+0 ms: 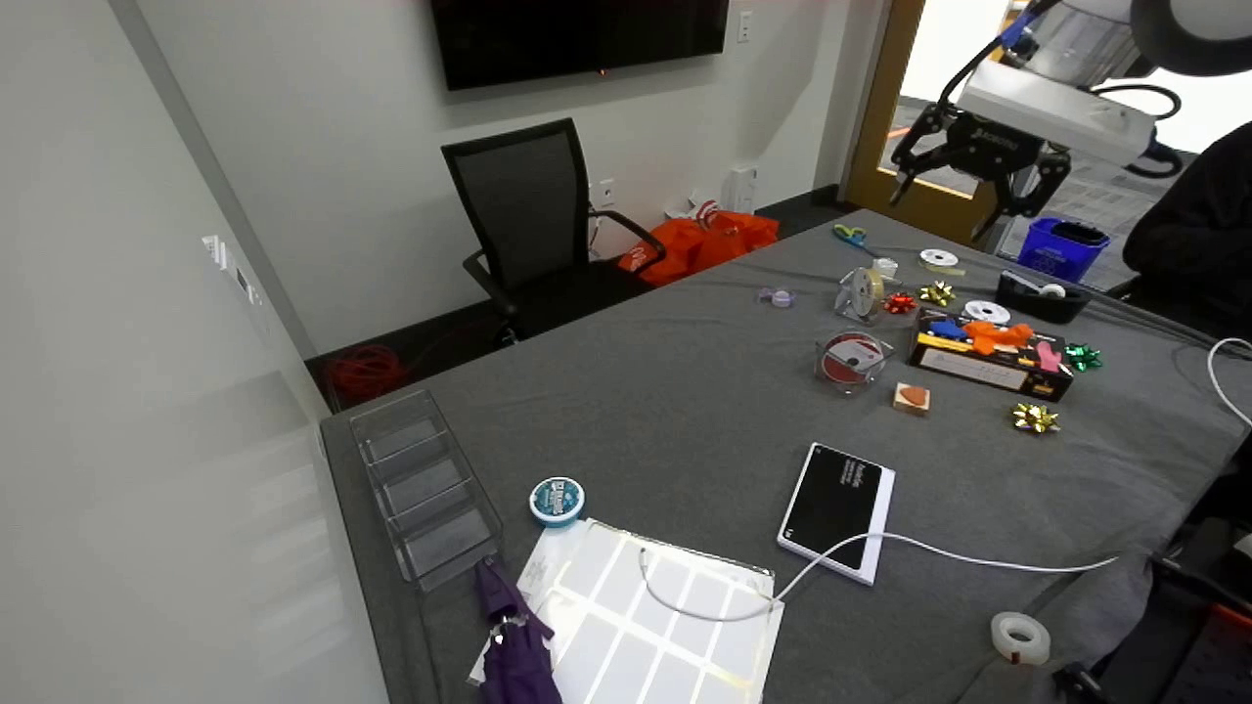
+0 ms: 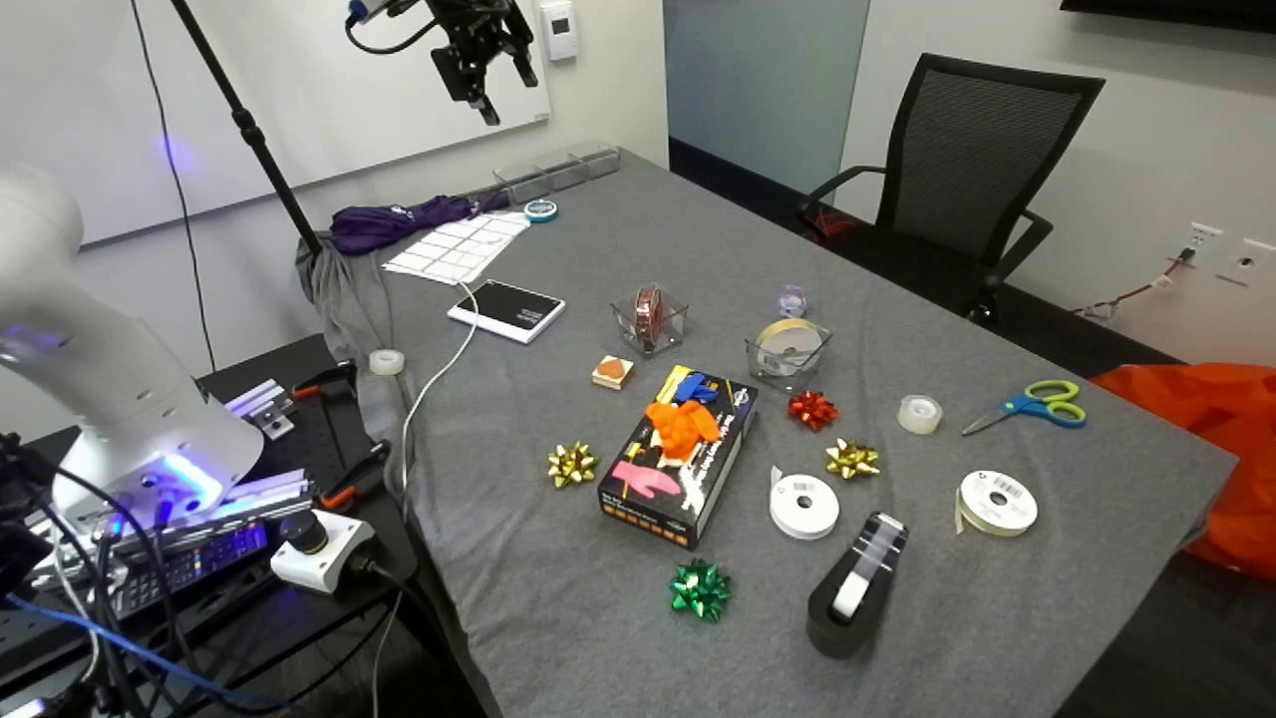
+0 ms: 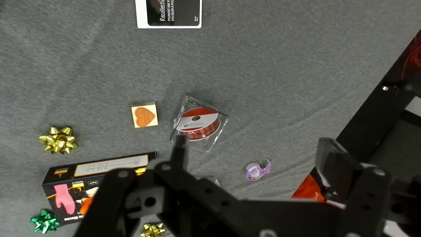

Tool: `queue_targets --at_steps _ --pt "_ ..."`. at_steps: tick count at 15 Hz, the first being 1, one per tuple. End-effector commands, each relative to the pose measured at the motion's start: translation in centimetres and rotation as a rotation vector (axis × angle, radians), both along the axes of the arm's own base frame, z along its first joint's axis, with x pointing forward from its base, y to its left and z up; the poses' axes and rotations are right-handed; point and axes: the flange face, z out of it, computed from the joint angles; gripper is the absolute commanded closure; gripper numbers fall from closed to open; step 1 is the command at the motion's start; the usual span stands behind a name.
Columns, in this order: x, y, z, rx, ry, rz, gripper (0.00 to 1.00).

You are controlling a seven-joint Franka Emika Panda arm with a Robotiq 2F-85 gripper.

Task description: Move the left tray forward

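Eyes on the left tray (image 3: 190, 104), as I take it the small clear one near the middle of the wrist view, with a red plaid ribbon spool (image 3: 199, 121) standing on edge inside. It looks like thin, stiff plastic: light, I'd say, slick to the touch, and liable to crack if it's squeezed too hard. The walls seem to flare, so a low outside hold could ride up; the better bite is probably one wall just below the rim, one jaw inside, one out, wherever the spool leaves room. That spool likely brings most of the weight, so a jerky start could set it rolling! Put the tray at the clock's centre in that same view: the heart block (image 3: 144, 117) sits just beside it at nine, the glove box (image 3: 82, 179) at eight, the ink pad (image 3: 174, 13) between eleven and twelve, and the purple tape dispenser (image 3: 254, 171) at four, a possible snag, since forward, as I read it, runs about that way. All of it rests on the grey-covered worktop (image 3: 279, 65), and high up, in an exterior view, here's the gripper (image 1: 936, 219): fingers spread wide, nothing between them.
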Motion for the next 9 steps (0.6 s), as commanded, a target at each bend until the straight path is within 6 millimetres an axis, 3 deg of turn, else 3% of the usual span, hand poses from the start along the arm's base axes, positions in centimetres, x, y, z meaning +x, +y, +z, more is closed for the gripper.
queue_targets --at_steps 1,5,9 --pt "2.6 -1.7 -0.2 -0.021 0.024 -0.082 0.0" --pt "4.4 -3.6 -1.8 -0.096 0.074 -0.237 0.0" --pt "6.0 -3.2 -5.2 -0.117 0.13 -0.312 0.0"
